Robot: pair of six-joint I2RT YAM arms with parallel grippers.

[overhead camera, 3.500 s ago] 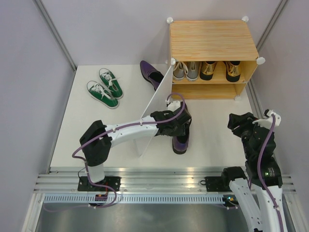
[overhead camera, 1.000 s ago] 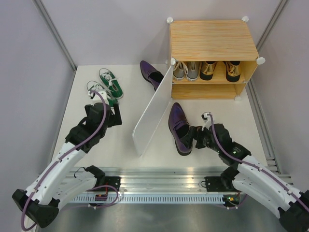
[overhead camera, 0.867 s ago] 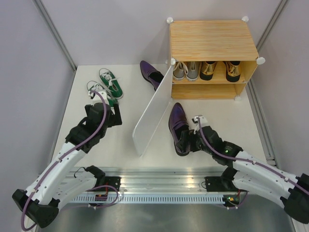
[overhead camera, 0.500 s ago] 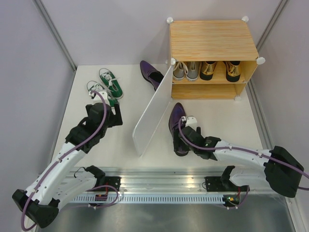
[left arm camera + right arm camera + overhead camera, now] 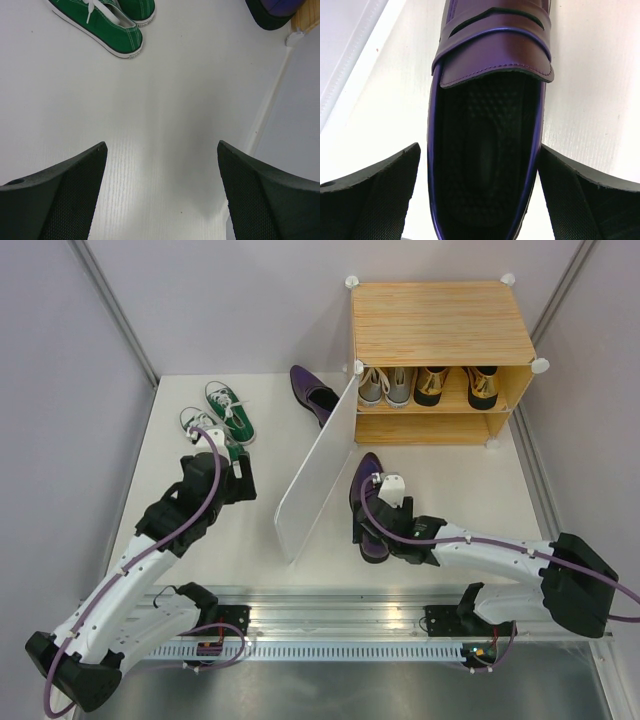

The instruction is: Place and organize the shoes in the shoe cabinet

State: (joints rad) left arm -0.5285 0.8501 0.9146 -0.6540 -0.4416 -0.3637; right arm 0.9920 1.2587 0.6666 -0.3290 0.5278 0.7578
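Note:
One glossy purple shoe (image 5: 366, 480) lies on the table in front of the shoe cabinet (image 5: 440, 320). My right gripper (image 5: 372, 526) is open over its heel end. In the right wrist view the fingers stand on either side of that purple shoe (image 5: 490, 55), and the right gripper (image 5: 480, 150) has not closed on it. The other purple shoe (image 5: 312, 392) lies behind the white door panel (image 5: 315, 475). Grey sneakers (image 5: 385, 386) and gold shoes (image 5: 456, 386) stand on the upper shelf. Green sneakers (image 5: 222, 416) (image 5: 112, 35) lie at the far left. My left gripper (image 5: 240, 480) (image 5: 161, 145) hangs open and empty just short of them.
The open door panel stands slanted between the two arms, its edge (image 5: 300, 125) close on the left gripper's right. The cabinet's lower shelf (image 5: 425, 428) holds nothing that I can see. Grey walls (image 5: 70, 390) close in the table on the left, back and right.
My right arm has come down from the far right to the purple shoe, and its open fingers now straddle the heel end. The left arm has moved from the purple shoe over to near the green sneakers.

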